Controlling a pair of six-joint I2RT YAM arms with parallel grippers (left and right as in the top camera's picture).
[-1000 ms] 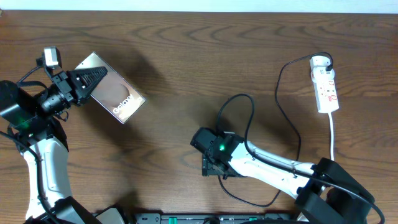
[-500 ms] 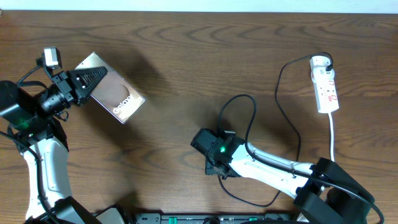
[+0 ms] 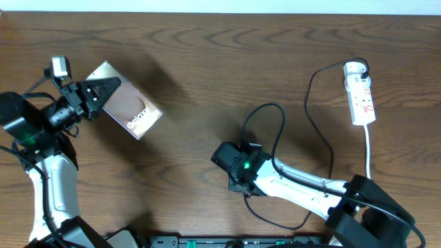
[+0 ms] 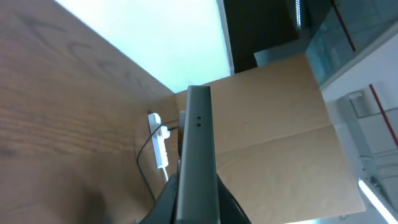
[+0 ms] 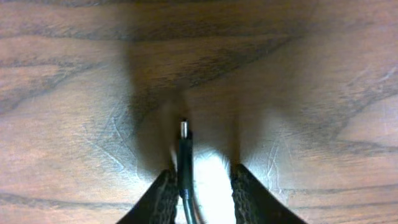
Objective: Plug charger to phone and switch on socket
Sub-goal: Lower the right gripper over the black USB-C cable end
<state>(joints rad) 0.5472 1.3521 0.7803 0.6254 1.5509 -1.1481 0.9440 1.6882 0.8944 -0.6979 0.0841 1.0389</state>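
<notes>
In the overhead view, the left gripper (image 3: pixel 96 91) sits at the left side of the dark wooden tabletop (image 3: pixel 207 62), clamped on one end of a flat grey-silver phone (image 3: pixel 131 110) with white "Galaxy" lettering and a round pale patch. The phone juts out from the jaws toward the middle of the tabletop. The right gripper (image 3: pixel 242 187) is low at the front centre, beside a loop of the long thin black charger cable (image 3: pixel 279 120). The cable runs on in wide curves to the small white power strip (image 3: pixel 360 93) with red marks at the far right, and a white cord (image 3: pixel 368 148) trails from the strip toward the front edge. Phone and strip lie well apart

From the left wrist, the phone shows edge-on and upright, pinched tightly between the two dark fingers (image 4: pixel 160 208). Beyond it are the power strip, a sheet of brown cardboard (image 4: pixel 280 130) and a bright pale wall

From the right wrist, the cable's small plug tip points away from the camera just above the tabletop. The cable passes between the two black fingers (image 5: pixel 163 198), close against the one on the picture's left, with a lit gap on its other side. The jaws stand narrowly apart and are not clamped on it
</notes>
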